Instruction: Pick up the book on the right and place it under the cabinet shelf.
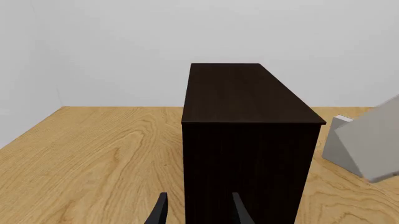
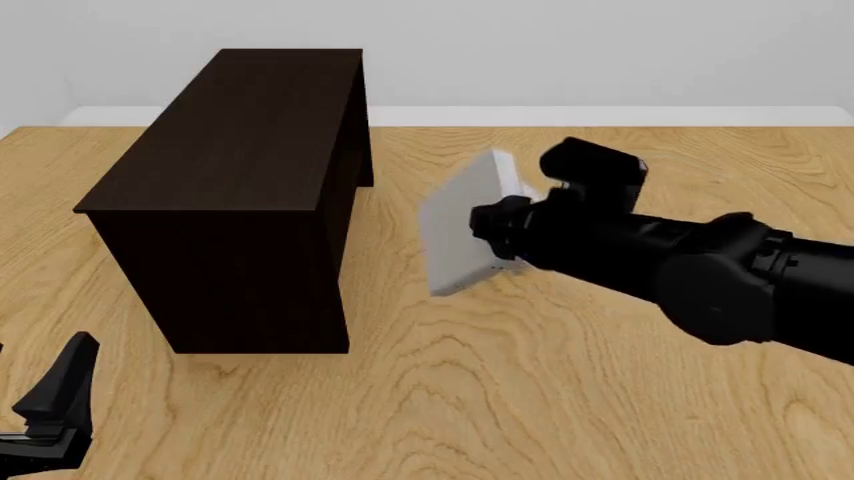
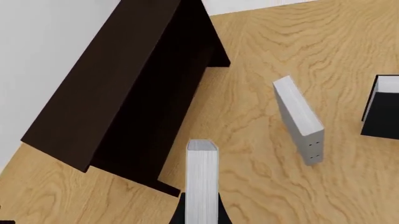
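The book (image 2: 458, 232), light grey with white page edges, is tilted above the table just right of the cabinet shelf (image 2: 234, 150). My right gripper (image 2: 497, 238) is shut on it. In the right wrist view the book (image 3: 202, 186) stands edge-on between the fingers of the right gripper (image 3: 203, 213), with the dark brown cabinet shelf (image 3: 124, 88) ahead of it. The left wrist view shows the book (image 1: 374, 140) beside the cabinet shelf (image 1: 246, 140). My left gripper (image 1: 201, 213) is open and holds nothing; it sits low at the near left (image 2: 51, 405), close to the cabinet's end wall.
A second grey book (image 3: 299, 119) stands on the wooden table (image 2: 534, 400) beyond the held one. A black-covered book (image 3: 381, 107) stands further over, at the edge of the right wrist view. The right arm (image 2: 694, 265) stretches across the table's right half.
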